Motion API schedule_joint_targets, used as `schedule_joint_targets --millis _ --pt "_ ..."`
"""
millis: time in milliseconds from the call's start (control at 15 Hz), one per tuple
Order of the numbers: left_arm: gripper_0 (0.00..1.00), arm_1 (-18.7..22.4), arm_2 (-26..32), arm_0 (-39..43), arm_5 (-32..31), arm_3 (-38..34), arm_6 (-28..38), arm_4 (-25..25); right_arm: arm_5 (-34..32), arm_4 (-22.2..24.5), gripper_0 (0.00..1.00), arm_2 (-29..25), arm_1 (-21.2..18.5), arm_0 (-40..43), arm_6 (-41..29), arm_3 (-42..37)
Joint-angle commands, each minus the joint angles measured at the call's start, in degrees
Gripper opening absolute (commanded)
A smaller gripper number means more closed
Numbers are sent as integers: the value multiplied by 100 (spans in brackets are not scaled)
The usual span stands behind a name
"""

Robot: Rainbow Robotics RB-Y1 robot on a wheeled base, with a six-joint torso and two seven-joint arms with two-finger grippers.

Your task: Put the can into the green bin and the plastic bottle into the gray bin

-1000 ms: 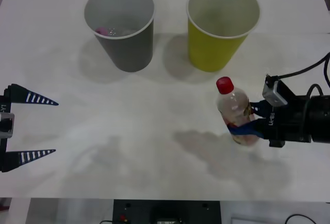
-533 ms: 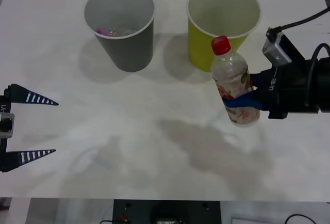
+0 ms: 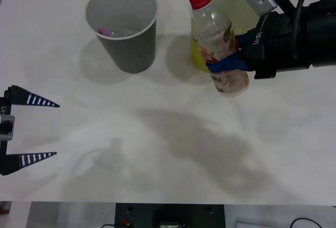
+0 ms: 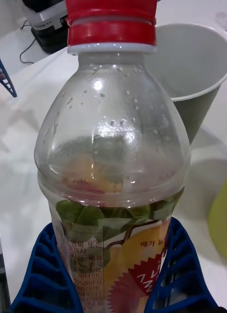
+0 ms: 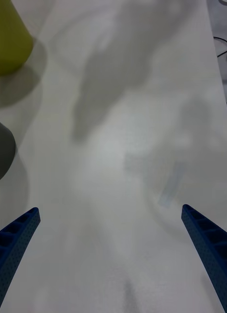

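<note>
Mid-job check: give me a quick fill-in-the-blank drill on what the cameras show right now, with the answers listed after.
1. The right gripper is shut on the plastic bottle, whose cap is ____ in colour.
2. The left gripper waits over the table with its fingers ____.
3. In the front view the bottle hangs in front of the ____ bin.
4. A pink-capped item lies inside the ____ bin.

Answers: red; open; green; gray

White table (image 3: pixel 157 149), its surface bearing soft gray shadows toward 5 o'clock. A small pink-capped clear item (image 3: pixel 105 30) lies at 11 o'clock.
</note>
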Motion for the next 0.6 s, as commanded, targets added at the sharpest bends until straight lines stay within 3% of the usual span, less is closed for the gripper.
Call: schedule_joint_targets --millis 67,333,600 --pt "100 0 0 0 0 0 0 0 -7 -27 0 639 3 -1018 -9 568" --pt "100 0 0 0 0 0 0 0 -7 -10 0 1307 319 -2082 -9 1430" --pt "100 0 0 0 0 0 0 0 2 96 0 1693 891 -2890 -9 2317"
